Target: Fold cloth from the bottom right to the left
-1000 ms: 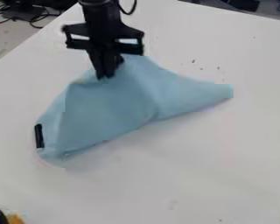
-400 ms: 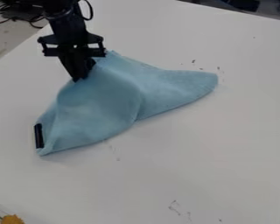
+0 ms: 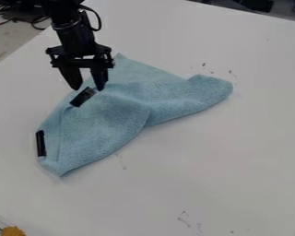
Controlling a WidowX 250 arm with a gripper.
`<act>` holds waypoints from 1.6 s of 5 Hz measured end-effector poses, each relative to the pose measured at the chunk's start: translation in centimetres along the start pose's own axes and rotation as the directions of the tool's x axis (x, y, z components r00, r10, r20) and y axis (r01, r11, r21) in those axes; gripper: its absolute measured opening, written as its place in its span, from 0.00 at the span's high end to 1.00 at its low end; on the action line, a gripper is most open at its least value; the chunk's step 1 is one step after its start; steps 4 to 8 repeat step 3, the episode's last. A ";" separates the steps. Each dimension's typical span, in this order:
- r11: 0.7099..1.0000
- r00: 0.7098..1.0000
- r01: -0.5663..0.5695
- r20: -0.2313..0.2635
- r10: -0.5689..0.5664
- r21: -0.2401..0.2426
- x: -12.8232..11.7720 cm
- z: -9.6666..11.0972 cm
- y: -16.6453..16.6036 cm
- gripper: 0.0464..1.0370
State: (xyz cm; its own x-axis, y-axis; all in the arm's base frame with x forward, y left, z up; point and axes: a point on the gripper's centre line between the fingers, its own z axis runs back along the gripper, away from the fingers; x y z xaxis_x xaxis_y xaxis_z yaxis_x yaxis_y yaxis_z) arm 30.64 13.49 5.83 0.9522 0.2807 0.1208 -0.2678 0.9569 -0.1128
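My gripper (image 3: 87, 88) hangs at the upper left, over the cloth's upper left edge, with its two fingers spread apart and nothing held between them. Below it the light blue cloth (image 3: 113, 115) lies partly folded over itself. A black tag (image 3: 83, 97) on the folded layer sits just under the fingertips. Another black tag (image 3: 41, 143) is at the cloth's left edge. One corner points up behind the gripper's right side, and a rounded end stretches to the right.
The white table (image 3: 205, 161) carries small dark marks to the right of the cloth and near the front. An orange-yellow object (image 3: 13, 231) is at the bottom left corner. Cables lie beyond the table's upper left edge.
The gripper moved left with the cloth bunched at its tips, then opened and let it go. The folded layer has settled flatter, its black tag now showing.
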 end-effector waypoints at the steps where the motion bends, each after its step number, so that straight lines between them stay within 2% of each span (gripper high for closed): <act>1: 0.999 0.999 0.040 0.009 -0.040 0.035 0.9 0.7 0.1 0.03; 2: 0.989 0.995 0.101 -0.014 -0.100 0.106 0.7 1.7 -2.0 0.04; 3: 0.971 0.982 0.185 -0.006 -0.186 0.149 -0.1 2.5 -4.2 0.04; 8: 0.971 0.982 0.185 -0.006 -0.186 0.149 -0.1 2.5 -4.2 0.04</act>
